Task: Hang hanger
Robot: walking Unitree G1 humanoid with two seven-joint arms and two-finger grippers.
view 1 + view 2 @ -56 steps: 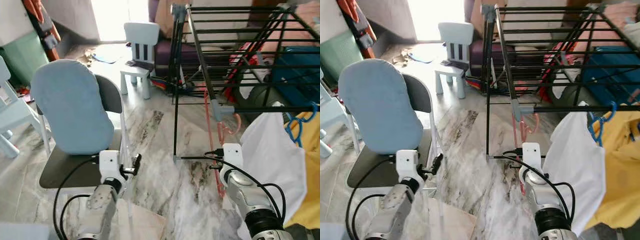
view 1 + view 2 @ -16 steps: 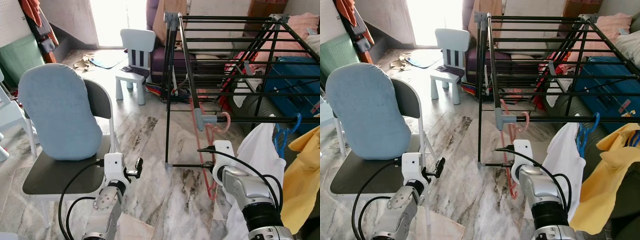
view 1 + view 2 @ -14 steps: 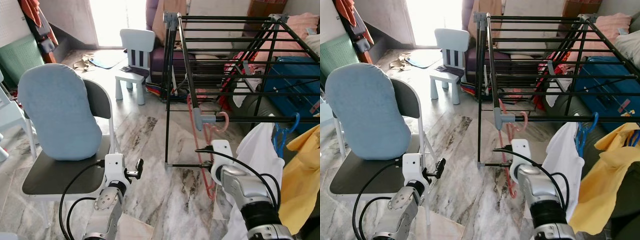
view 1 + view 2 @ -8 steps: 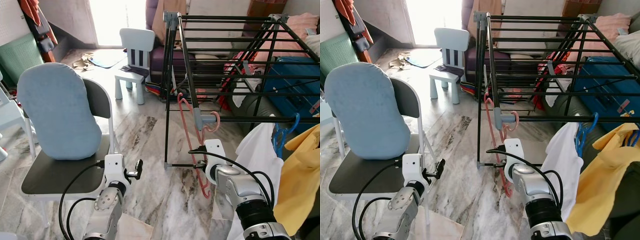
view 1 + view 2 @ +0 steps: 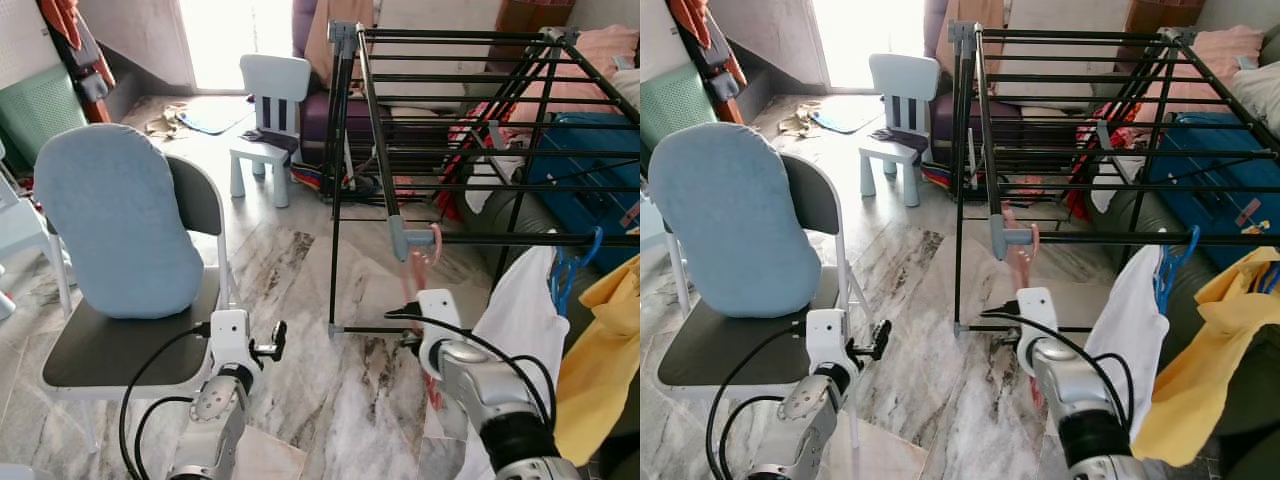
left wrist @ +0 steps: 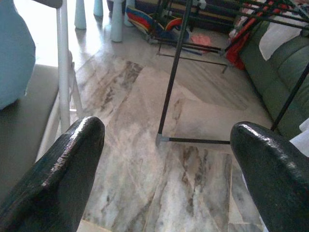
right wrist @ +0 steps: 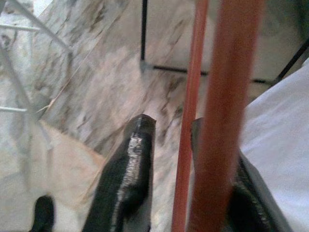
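Swung back under rack [image 5: 470,110] — pink hanger [image 5: 420,262], right gripper [image 7: 166,159] open.

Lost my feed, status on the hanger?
Right end effector open around pink hanger, its hook at rack rail. Left end effector open, idle. White shirt close beside.

Glossy veined marble floor [image 5: 300,290]; matt black metal rack [image 5: 470,100]; hanger [image 7: 219,96] looks like smooth pink plastic

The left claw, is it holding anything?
No, the left claw is wide open, with marble floor and the rack's bottom corner showing between its two black fingers.
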